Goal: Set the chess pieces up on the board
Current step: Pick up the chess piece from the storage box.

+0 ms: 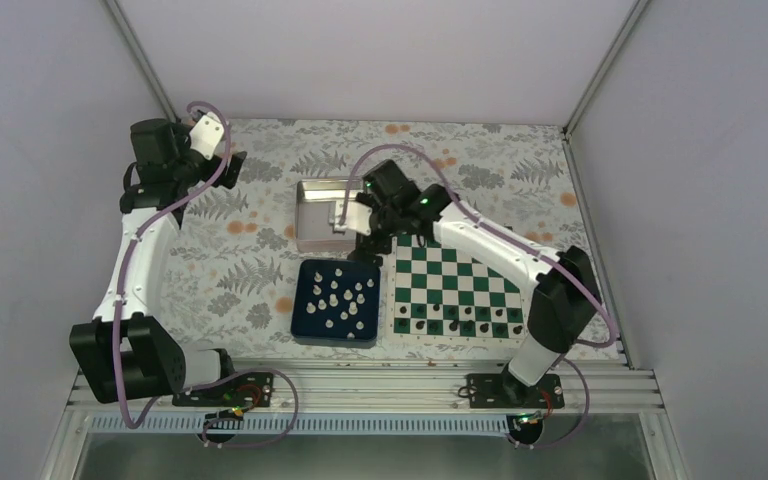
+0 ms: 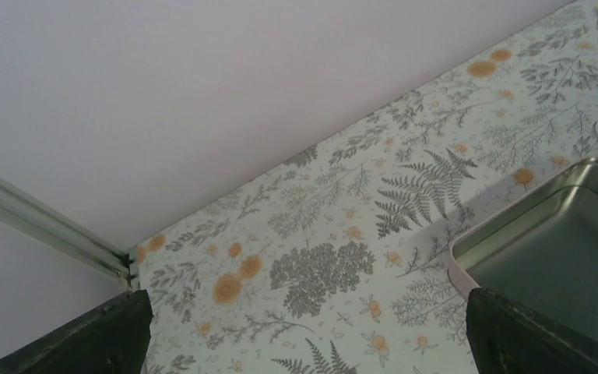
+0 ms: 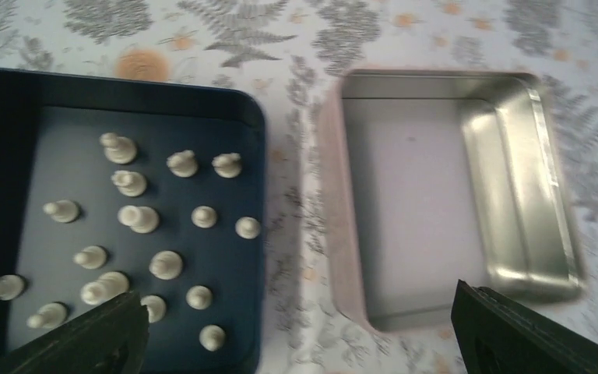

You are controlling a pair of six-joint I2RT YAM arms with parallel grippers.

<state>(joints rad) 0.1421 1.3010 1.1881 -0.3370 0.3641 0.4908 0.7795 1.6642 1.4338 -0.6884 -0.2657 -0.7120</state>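
Several tiny white chess pieces (image 1: pixel 344 296) stand in a dark blue tray (image 1: pixel 305 315) left of the green and white board (image 1: pixel 452 283); they also show in the right wrist view (image 3: pixel 137 219). Small black figures (image 1: pixel 457 321) line the board's near rows. My right gripper (image 1: pixel 364 246) is open and empty, hovering over the gap between the blue tray (image 3: pixel 251 156) and the metal tin (image 3: pixel 436 195); its fingertips (image 3: pixel 93 339) show at the bottom corners. My left gripper (image 1: pixel 236 166) is open and empty at the far left, above bare tablecloth (image 2: pixel 311 273).
A shiny empty metal tin (image 1: pixel 322 214) sits behind the blue tray and shows in the left wrist view (image 2: pixel 561 241). White enclosure walls stand at the back and sides. The right arm (image 1: pixel 500 250) stretches over the board's far edge.
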